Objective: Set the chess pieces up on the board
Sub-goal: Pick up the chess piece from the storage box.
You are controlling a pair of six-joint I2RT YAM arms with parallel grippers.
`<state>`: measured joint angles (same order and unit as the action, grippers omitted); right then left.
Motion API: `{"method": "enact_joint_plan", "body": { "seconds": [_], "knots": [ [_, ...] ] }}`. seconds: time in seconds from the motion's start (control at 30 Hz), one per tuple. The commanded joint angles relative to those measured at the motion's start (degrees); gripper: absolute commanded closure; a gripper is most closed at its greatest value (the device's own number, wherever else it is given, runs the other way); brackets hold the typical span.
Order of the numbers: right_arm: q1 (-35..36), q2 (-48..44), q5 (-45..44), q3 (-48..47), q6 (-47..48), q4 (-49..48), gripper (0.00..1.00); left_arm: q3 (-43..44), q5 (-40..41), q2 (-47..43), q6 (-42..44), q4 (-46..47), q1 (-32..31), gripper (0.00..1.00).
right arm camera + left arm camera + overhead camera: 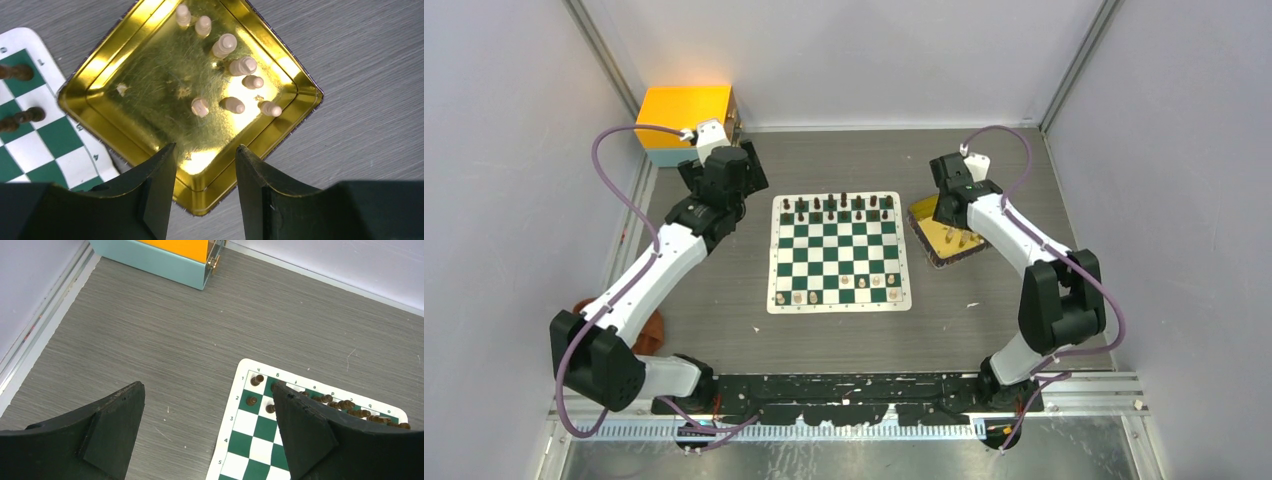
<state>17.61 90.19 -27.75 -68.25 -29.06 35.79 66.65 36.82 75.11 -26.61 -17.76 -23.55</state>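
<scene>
Far left, an orange and teal box (686,120) is seen at the back corner of the table (724,300). The left end effector (206,395) is held above bare table, between the box and the board, just off the board's far left corner. Its fingers (120,415) are spread wide and nothing is gripped.

In the middle, the board (839,305) is laid flat on the table, green and white checks with a white border. Dark pieces (844,207) are lined up on the two far rows. A few pale pieces (797,297) are stood on the near rows, with gaps left between them. The middle rows are bare.

Just right of the board, a gold tray (100,75) is set on the table, turned corner-on, with one edge touching or overlapping the board's border. Eight loose pale pieces (225,45) are counted inside it, standing upright, bunched toward one side.

The right end effector (205,155) is hung over the tray. Its jaws are parted and nothing is held between them; no piece is touched.
</scene>
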Motion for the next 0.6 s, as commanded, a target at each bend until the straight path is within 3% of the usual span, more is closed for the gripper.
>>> {"method": "enact_joint_plan", "body": {
  "seconds": [0.0,0.57],
  "knots": [
    [-1.8,2.8,1.5,-0.4,-0.5,-2.9,0.48,0.0,0.0,0.6,-0.2,3.0,-0.2,0.01],
    [-4.6,10.2,6.3,-1.1,-1.0,-7.1,0.51,1.3,-0.1,3.2,1.2,3.8,-0.2,0.01]
  ]
}}
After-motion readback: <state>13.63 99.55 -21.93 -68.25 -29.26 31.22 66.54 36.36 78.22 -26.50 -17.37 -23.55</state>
